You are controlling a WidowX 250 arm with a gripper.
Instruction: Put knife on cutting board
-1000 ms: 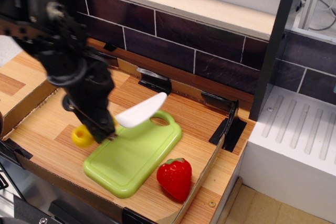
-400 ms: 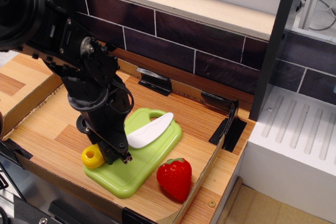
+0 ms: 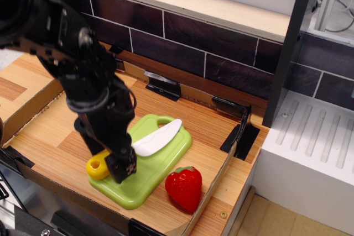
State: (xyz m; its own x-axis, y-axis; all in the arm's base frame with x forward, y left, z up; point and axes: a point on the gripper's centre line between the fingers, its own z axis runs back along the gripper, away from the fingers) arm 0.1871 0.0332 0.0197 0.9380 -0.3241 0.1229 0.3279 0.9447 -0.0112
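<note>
The knife (image 3: 156, 139) lies on the light green cutting board (image 3: 160, 164). Its white blade points toward the board's handle hole, and its yellow handle (image 3: 98, 166) sticks out over the board's near-left edge. My black gripper (image 3: 108, 156) hangs right over the handle end, and one finger (image 3: 123, 168) stands on the board beside the handle. The jaws look spread, not clamped on the handle. The arm hides the middle of the handle and the left part of the board.
A red toy strawberry (image 3: 184, 187) stands just right of the board's near end. A low cardboard wall (image 3: 213, 189) rims the wooden tray floor. Black brackets (image 3: 241, 135) sit at the back right corner, and a white block (image 3: 310, 153) stands to the right.
The knife came down from the air onto the board and has stayed still since. The gripper shifted slightly left and its jaws spread off the yellow handle.
</note>
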